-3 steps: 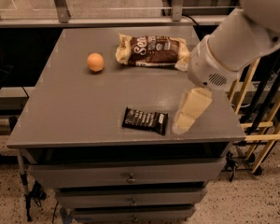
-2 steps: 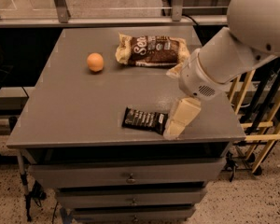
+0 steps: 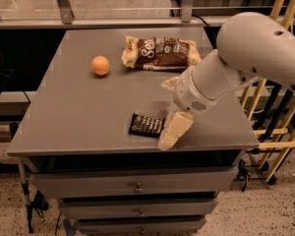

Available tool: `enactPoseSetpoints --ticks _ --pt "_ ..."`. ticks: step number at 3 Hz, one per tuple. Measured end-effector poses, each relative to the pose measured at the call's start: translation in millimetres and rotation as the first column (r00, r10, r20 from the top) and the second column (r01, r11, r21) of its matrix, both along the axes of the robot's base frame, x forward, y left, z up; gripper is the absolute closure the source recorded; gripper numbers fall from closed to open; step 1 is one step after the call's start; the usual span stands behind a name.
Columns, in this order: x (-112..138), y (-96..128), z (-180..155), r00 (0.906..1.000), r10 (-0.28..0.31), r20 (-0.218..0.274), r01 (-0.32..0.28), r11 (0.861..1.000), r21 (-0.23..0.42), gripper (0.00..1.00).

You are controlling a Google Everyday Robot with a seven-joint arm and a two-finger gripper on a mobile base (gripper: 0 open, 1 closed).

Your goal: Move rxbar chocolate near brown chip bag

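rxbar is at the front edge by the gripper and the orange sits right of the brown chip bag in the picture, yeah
Not quite: in the camera view the orange sits left of the brown chip bag, not right. The rxbar chocolate does lie at the front edge, the gripper beside it.

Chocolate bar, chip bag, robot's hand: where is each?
rxbar chocolate (image 3: 146, 125): camera view, middle of black wrapper.
brown chip bag (image 3: 162, 53): camera view, middle of brown front.
hand (image 3: 168, 138): camera view, pale tip beside the bar's right end.
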State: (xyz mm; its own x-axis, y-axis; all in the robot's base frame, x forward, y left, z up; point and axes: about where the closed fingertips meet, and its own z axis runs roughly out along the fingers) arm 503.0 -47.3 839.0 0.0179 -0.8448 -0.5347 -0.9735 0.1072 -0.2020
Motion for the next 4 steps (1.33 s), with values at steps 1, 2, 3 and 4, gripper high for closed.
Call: enactPoseSetpoints --ticks 1,2,3,4 --pt "8.5 15.7 -10.6 0.9999 0.011 0.001 -0.011 1.000 0.025 0.00" --pt "15.1 21.0 -14.3 1.0000 0.002 0.007 -0.002 0.999 0.038 0.19" --pt "19.1 22.9 -15.0 0.9999 -0.008 0.007 0.008 0.999 0.047 0.41" --pt "21.9 22.3 -15.6 0.9999 -0.015 0.006 0.014 0.999 0.052 0.65"
